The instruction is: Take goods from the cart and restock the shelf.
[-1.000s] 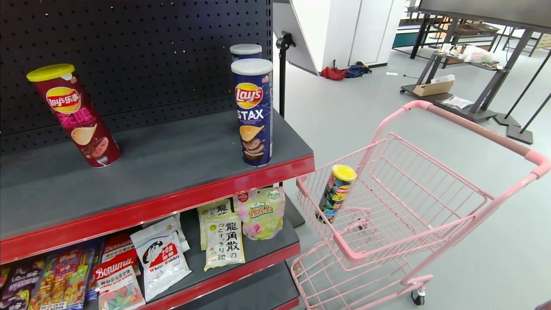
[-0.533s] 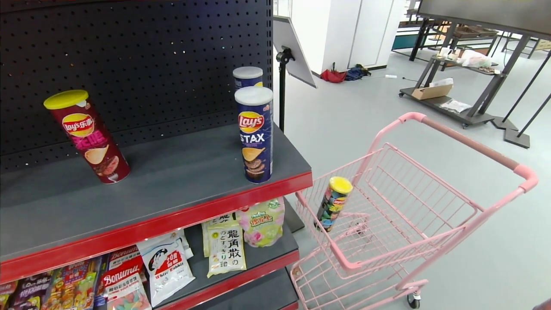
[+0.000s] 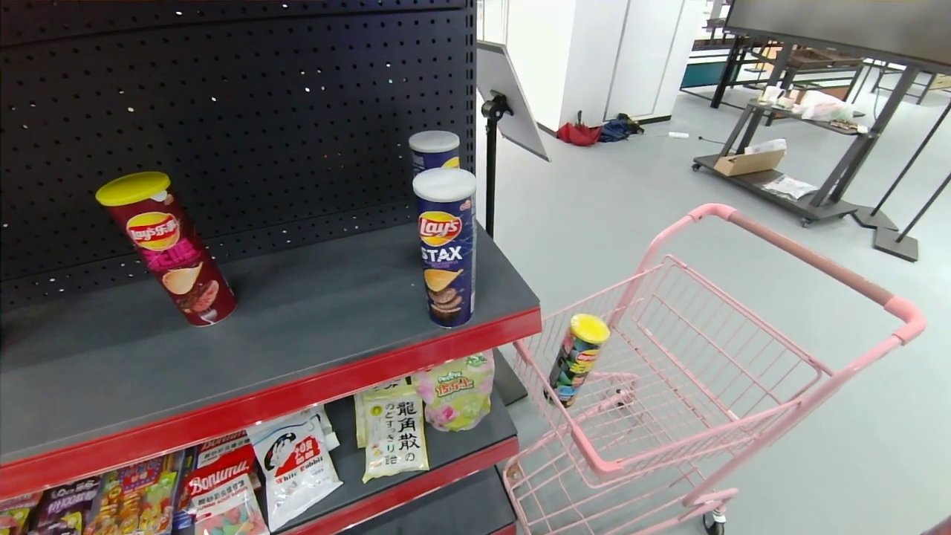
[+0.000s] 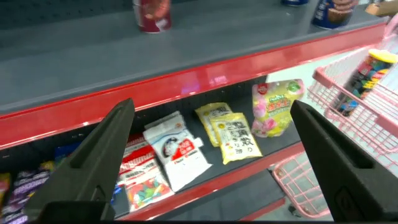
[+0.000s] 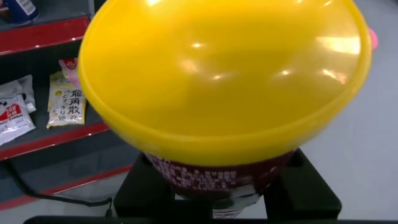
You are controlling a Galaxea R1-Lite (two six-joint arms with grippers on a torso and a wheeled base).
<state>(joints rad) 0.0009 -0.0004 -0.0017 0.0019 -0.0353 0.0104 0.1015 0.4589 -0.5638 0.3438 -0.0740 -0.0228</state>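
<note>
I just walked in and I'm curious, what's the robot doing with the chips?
It is restocking the shelf. Its right claw holds a yellow-lidded can. Its left claw is open and empty, facing the shelf. A red can and two blue cans stand on top, and a colourful can sits in the pink cart.

We see the left gripper [image 4: 211, 107] as two broad fingers [image 4: 93, 162] of matte dark grey, almost black. Each finger is like a wedge with flat faces and bevelled edges, wide at the base and narrower toward the tip. Of the right gripper [image 5: 221, 199] we see plain black, blocky parts with straight edges and squared corners.
</note>
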